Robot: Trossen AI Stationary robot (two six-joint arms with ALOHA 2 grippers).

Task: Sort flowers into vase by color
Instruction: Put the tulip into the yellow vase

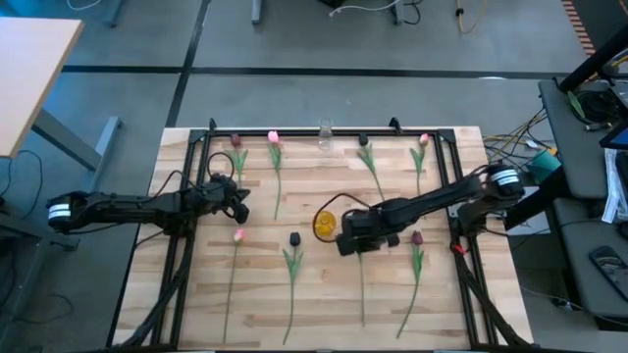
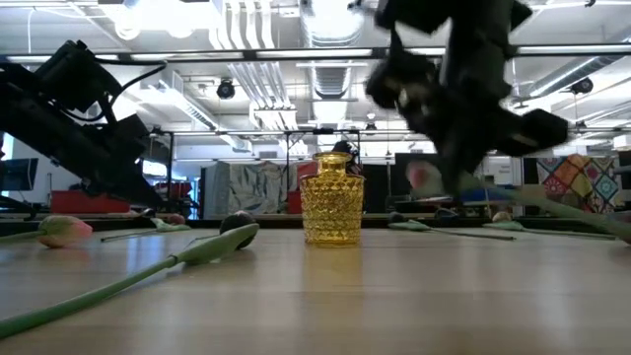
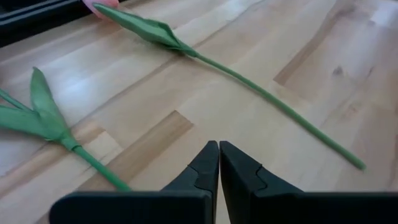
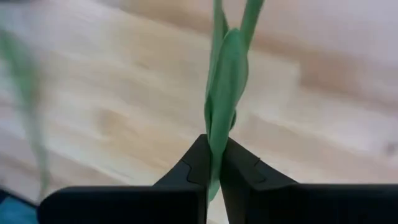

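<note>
Tulips with thin green stems lie flat on the wooden table [image 1: 196, 294]. Along the far side are a dark head [image 1: 235, 140], a pink one [image 1: 273, 137], another dark one [image 1: 363, 140] and another pink one [image 1: 423, 140]. Nearer lie a pink tulip [image 1: 238, 235], a dark tulip [image 1: 294, 238] and a maroon tulip [image 1: 416, 238]. An amber glass vase [image 1: 324, 224] [image 2: 332, 209] stands mid-table. My right gripper [image 1: 345, 241] [image 4: 214, 155], just beside the vase, is shut on one more tulip [image 1: 361, 284]. My left gripper [image 1: 238, 204] [image 3: 219, 155] hovers shut at the table's left, touching nothing. My right gripper pinches the tulip between its two fingers, where a leaf [image 4: 219, 127] wraps the stem. The fingers lie across the stem. Its blurred pink head [image 2: 424, 177] hangs off the table below the gripper, and the stem [image 2: 582, 209] trails toward the near edge.
A clear glass vase [image 1: 325, 132] stands at the middle of the far edge. A black frame [image 1: 196, 147] borders the table's far and side edges. Two stems [image 3: 273, 102] [image 3: 93, 162] lie just in front of the left gripper. Bare wood shows between the tulips near the front edge.
</note>
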